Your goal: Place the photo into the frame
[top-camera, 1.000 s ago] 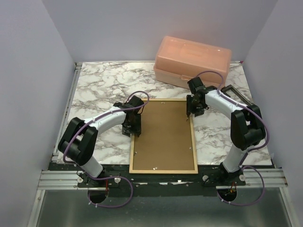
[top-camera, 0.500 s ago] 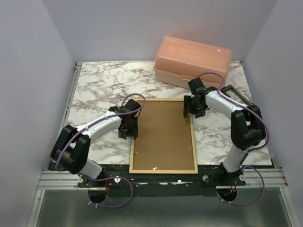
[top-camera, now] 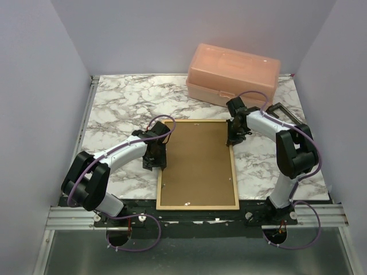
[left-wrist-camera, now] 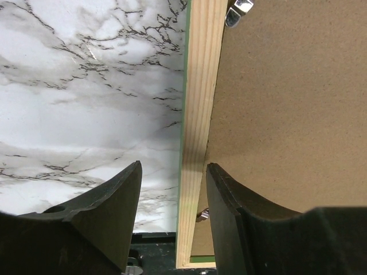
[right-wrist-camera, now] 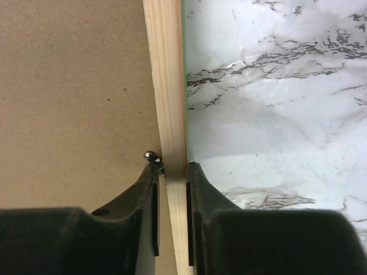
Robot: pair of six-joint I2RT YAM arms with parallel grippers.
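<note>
The frame [top-camera: 235,172] lies face down in the middle of the table, pale wood up, with the brown backing panel [top-camera: 198,163] inside it. The photo is hidden. My left gripper [top-camera: 156,161] is open and straddles the frame's left rail [left-wrist-camera: 198,114]; its midpoint [left-wrist-camera: 174,189] lies by the rail, one finger over the marble, the other over the backing panel [left-wrist-camera: 287,103]. My right gripper [top-camera: 233,137] is shut on the frame's right rail [right-wrist-camera: 166,86] near the far corner, its jaws [right-wrist-camera: 172,177] pressed against both sides of the rail, beside a metal clip [right-wrist-camera: 151,155].
A peach plastic box [top-camera: 232,74] stands at the back right. A small black rectangular object [top-camera: 281,109] lies right of the right arm. A metal clip [left-wrist-camera: 238,8] sits on the backing near the left rail. The marble tabletop [top-camera: 120,109] spreads to the left.
My left arm has swung its elbow outward and its gripper has shifted slightly left onto the left rail. My right gripper has moved down and settled on the right rail.
</note>
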